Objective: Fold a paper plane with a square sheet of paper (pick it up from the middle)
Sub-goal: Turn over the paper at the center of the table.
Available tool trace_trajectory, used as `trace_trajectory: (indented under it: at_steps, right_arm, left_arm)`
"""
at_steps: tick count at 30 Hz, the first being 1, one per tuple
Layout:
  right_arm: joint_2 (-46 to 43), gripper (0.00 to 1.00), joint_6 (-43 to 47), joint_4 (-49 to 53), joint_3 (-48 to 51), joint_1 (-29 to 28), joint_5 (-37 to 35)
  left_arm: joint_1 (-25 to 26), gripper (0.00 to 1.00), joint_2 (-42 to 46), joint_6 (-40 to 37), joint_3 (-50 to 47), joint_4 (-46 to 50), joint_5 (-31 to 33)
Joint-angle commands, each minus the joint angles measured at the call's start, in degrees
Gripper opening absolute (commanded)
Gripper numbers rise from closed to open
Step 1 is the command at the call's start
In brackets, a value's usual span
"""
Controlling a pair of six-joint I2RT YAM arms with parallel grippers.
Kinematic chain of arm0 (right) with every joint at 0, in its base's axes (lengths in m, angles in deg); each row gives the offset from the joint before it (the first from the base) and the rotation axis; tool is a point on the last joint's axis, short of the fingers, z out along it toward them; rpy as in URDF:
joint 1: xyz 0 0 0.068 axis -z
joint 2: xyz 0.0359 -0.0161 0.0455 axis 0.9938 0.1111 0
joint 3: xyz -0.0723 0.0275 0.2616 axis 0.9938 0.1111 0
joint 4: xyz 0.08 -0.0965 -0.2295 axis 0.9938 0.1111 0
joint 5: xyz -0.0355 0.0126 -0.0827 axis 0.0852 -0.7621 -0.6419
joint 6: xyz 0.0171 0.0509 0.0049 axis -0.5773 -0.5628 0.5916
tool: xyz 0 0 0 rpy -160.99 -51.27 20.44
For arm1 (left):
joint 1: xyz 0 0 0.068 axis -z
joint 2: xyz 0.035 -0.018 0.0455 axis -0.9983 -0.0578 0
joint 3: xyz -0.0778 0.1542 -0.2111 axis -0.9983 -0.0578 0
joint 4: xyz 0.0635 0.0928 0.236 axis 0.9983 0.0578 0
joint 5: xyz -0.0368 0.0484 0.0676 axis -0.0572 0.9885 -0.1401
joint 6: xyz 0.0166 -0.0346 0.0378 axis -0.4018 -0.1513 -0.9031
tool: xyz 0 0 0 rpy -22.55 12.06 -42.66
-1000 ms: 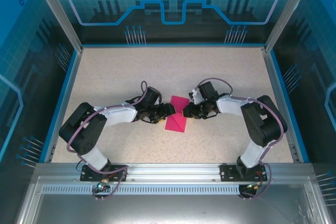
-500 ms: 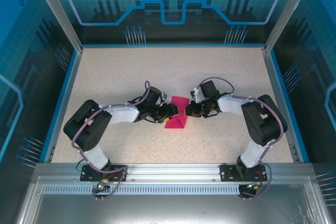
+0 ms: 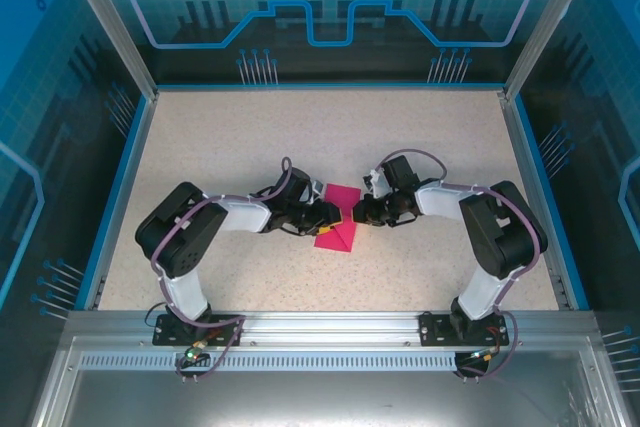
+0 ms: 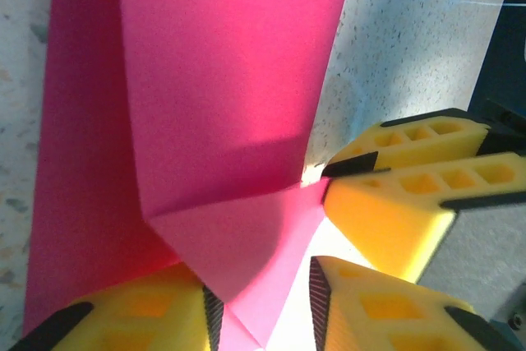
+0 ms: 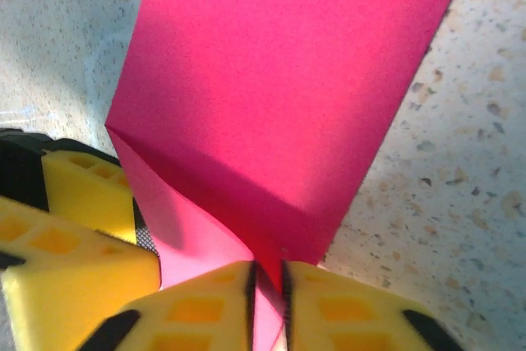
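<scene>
One square sheet of paper (image 3: 338,219), magenta-pink, at mid-frame. Two arms: left arm (image 3: 230,215) at lower left, right arm (image 3: 470,209) at lower right. Two claws: left claw (image 3: 326,215), right claw (image 3: 358,213). One speckled surface (image 3: 330,137)

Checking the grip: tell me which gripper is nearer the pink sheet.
Right: right gripper pinches the pink sheet at its right side; left gripper straddles the left side, jaws apart.

White-and-black left arm (image 3: 230,215) and right arm (image 3: 450,197) bend inward. Yellow-fingered left tool (image 4: 259,285) stands ajar; right tool (image 5: 267,273) pinches magenta-pink paper (image 5: 279,80).
</scene>
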Motion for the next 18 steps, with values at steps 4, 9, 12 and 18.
trace_trajectory:
  at_steps: [4, 9, 12, 18]
  right_arm:
    - [-6.8, 0.42, -1.9, -0.8, 2.7, 2.4, -1.2]
    - [-13.0, 0.61, -2.8, 0.9, 4.6, 3.8, -5.4]
    - [-17.0, 0.69, -3.4, 1.6, 6.0, 4.8, -7.5]
    - [-24.7, 0.84, -2.0, 5.7, 7.0, 5.6, -11.2]
  left_arm:
    - [0.1, 0.27, -1.1, 0.4, 1.4, -3.4, -1.6]
    - [0.1, 0.2, -1.5, -0.9, 1.3, -4.6, -1.3]
    - [0.1, 0.14, -1.3, -3.4, 1.9, -3.7, -0.2]
    - [0.2, 0.07, 3.5, -12.1, 6.1, 10.5, 4.5]
